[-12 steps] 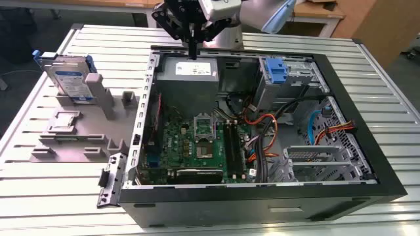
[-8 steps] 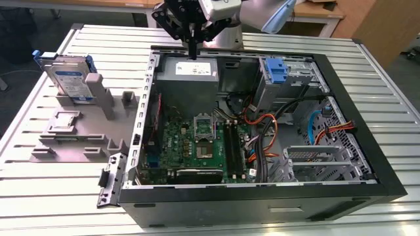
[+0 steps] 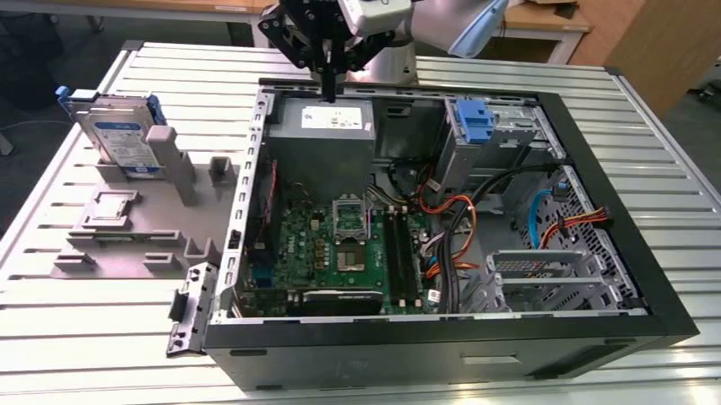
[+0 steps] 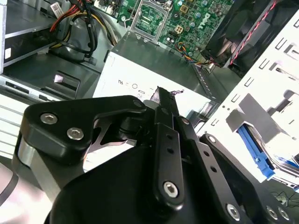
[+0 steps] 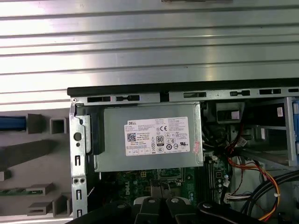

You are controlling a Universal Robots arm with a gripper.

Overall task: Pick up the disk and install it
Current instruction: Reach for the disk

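Currently the black end effector (image 3: pixel 329 94) is hovering, fingers pressed together and holding nothing, above the grey power-supply box (image 3: pixel 323 125). The flat silver blue-bracketed disk (image 3: pixel 118 135) is standing upright in a grey plastic holder (image 3: pixel 135 232) on the ribbed metal tabletop (image 3: pixel 90 337), well apart.

I see open air above the disk (image 3: pixel 118 135), upright in the grey holder (image 3: pixel 124 249) near the table's (image 3: pixel 67 337) edge at the exterior view's left. Inside the case (image 3: pixel 451 348), cables (image 3: pixel 454 253) crowd the drive cage (image 3: pixel 552 272).
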